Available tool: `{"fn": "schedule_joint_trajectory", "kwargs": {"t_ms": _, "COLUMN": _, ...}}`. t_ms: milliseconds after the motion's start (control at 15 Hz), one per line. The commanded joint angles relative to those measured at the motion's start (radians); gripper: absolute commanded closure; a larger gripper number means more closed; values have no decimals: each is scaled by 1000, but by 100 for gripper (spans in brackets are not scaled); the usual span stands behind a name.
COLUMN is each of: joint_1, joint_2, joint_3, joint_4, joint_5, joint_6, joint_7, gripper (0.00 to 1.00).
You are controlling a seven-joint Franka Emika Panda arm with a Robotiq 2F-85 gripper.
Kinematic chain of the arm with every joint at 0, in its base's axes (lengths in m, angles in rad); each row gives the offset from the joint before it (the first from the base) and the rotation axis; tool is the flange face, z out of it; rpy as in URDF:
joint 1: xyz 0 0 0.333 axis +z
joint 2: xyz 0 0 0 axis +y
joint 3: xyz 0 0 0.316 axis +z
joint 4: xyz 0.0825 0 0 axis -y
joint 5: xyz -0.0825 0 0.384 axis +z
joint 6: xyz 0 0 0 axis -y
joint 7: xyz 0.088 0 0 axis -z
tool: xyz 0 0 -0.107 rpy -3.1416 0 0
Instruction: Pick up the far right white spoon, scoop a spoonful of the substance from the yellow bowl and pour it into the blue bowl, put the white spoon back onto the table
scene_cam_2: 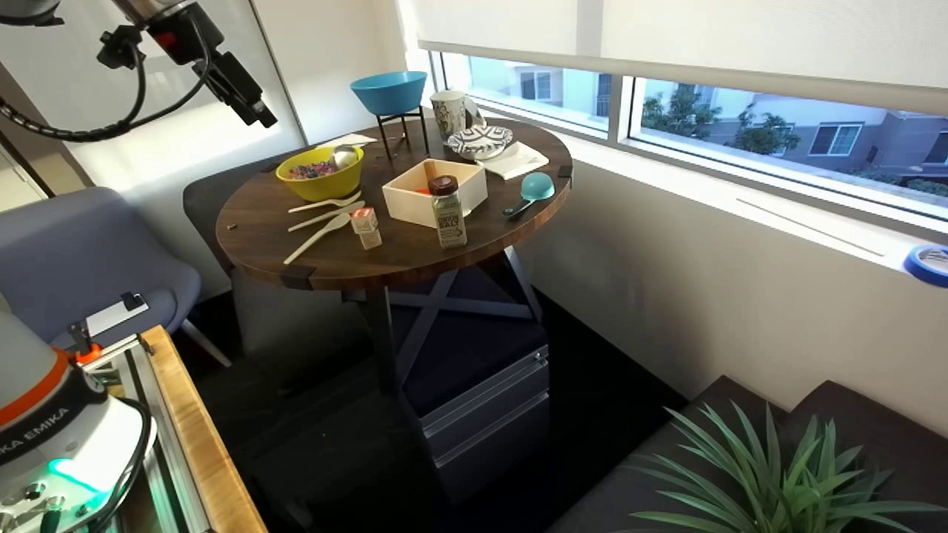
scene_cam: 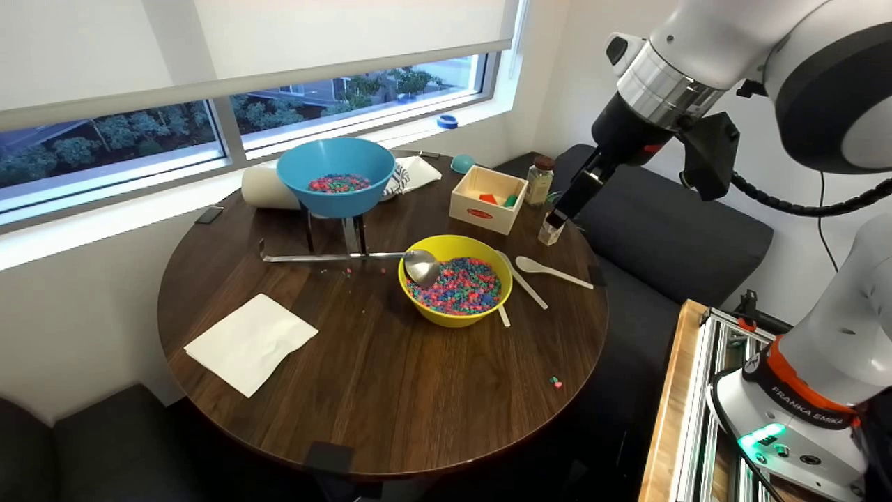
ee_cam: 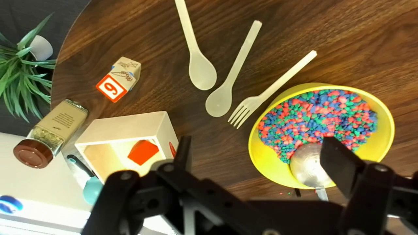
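Observation:
The far right white spoon lies on the dark round table (scene_cam: 376, 411); it shows in both exterior views, as a white spoon (scene_cam: 554, 271) and a white spoon (scene_cam_2: 317, 238), and at the upper middle of the wrist view (ee_cam: 201, 70). The yellow bowl (scene_cam: 449, 319) holds the multicoloured substance (ee_cam: 313, 114) with a metal ladle (scene_cam: 422, 269) resting in it. The blue bowl (scene_cam: 338, 203) stands raised on a black stand behind and holds some of the same pieces. My gripper (ee_cam: 256, 150) is open and empty, high above the table (scene_cam: 568, 202), apart from the spoon.
Beside the spoon lie a second white spoon (ee_cam: 225, 89) and a white fork (ee_cam: 271, 88). Near them are stacked letter blocks (ee_cam: 119, 80), a wooden box (scene_cam: 488, 199), a spice jar (scene_cam_2: 448, 215) and a teal scoop (scene_cam_2: 535, 189). A napkin (scene_cam: 251, 341) lies on the table.

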Motion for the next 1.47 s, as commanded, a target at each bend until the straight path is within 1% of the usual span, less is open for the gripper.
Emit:
{"fn": "schedule_joint_trajectory", "kwargs": {"t_ms": 0, "joint_1": -9, "joint_2": -36, "joint_3": -31, "joint_4": -94, "joint_5": -30, "joint_6": 96, "joint_7": -5, "gripper": 0}}
{"fn": "schedule_joint_trajectory", "kwargs": {"t_ms": 200, "joint_1": -28, "joint_2": -40, "joint_3": -56, "joint_4": -171, "joint_5": -43, "joint_6": 188, "joint_7": -18, "gripper": 0}}
{"fn": "schedule_joint_trajectory", "kwargs": {"t_ms": 267, "joint_1": -42, "joint_2": 22, "joint_3": -60, "joint_4": -106, "joint_5": -46, "joint_6": 188, "joint_7": -26, "gripper": 0}}
{"fn": "schedule_joint_trajectory", "kwargs": {"t_ms": 467, "joint_1": -44, "joint_2": 40, "joint_3": -84, "joint_4": -117, "joint_5": -40, "joint_6": 230, "joint_7": -62, "gripper": 0}}
{"fn": "schedule_joint_trajectory", "kwargs": {"t_ms": 600, "joint_1": -68, "joint_2": 64, "joint_3": -74, "joint_4": -114, "joint_5": -62, "joint_6": 268, "joint_7": -56, "gripper": 0}}
{"fn": "schedule_joint_trajectory", "kwargs": {"t_ms": 667, "joint_1": -68, "joint_2": 75, "joint_3": -78, "joint_4": -114, "joint_5": -64, "joint_6": 270, "joint_7": -70, "gripper": 0}}
{"fn": "schedule_joint_trajectory", "kwargs": {"t_ms": 867, "joint_1": -72, "joint_2": 100, "joint_3": -84, "joint_4": -114, "joint_5": -88, "joint_6": 226, "joint_7": -112, "gripper": 0}}
{"fn": "schedule_joint_trajectory", "kwargs": {"t_ms": 1067, "joint_1": -84, "joint_2": 131, "joint_3": -80, "joint_4": -114, "joint_5": -125, "joint_6": 208, "joint_7": -126, "gripper": 0}}
{"fn": "schedule_joint_trajectory", "kwargs": {"t_ms": 1200, "joint_1": -93, "joint_2": 163, "joint_3": -76, "joint_4": -115, "joint_5": -144, "joint_6": 152, "joint_7": -123, "gripper": 0}}
{"fn": "schedule_joint_trajectory", "kwargs": {"t_ms": 1400, "joint_1": -81, "joint_2": 205, "joint_3": -89, "joint_4": -115, "joint_5": -151, "joint_6": 82, "joint_7": -133, "gripper": 0}}
